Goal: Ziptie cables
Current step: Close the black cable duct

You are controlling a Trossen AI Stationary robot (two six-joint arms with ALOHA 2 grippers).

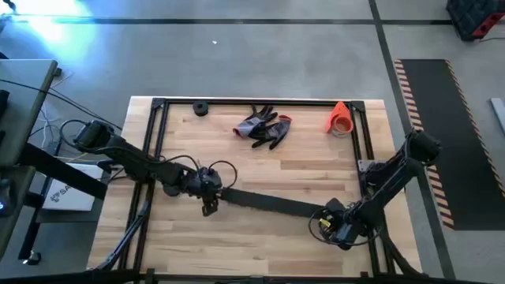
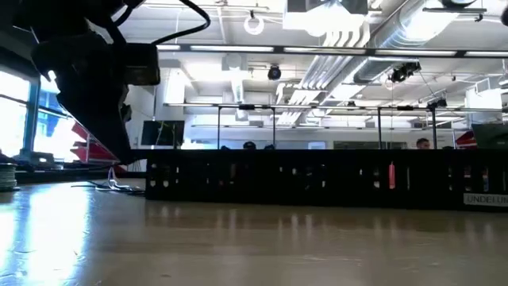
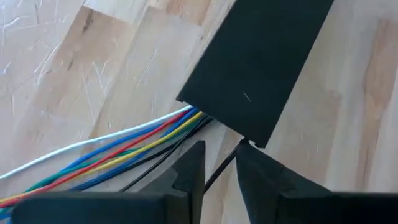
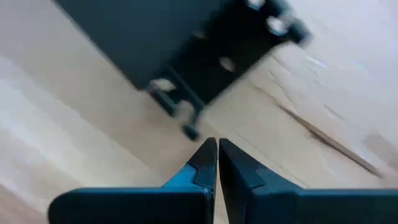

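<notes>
Cables [image 3: 134, 140]: where they meet the black strip [image 1: 268, 203], coloured wires vanish under its end; the rest is hidden.
Left gripper [image 3: 219, 167]: at that end, jaws slightly parted, a thin black strand between.
Right gripper [image 4: 217, 163]: at the strip's other end, jaws closed, empty.

A long black slotted strip [image 2: 317, 184] stands on edge across the wooden counter [image 2: 238, 246], spanning most of its width. At the strip's left end a dark arm [image 2: 87, 87] comes down from above, with thin wires [image 2: 111, 184] lying on the counter just beside that end. Behind the strip, the room shows ceiling ducts [image 2: 381, 40] and bright strip lights.
</notes>
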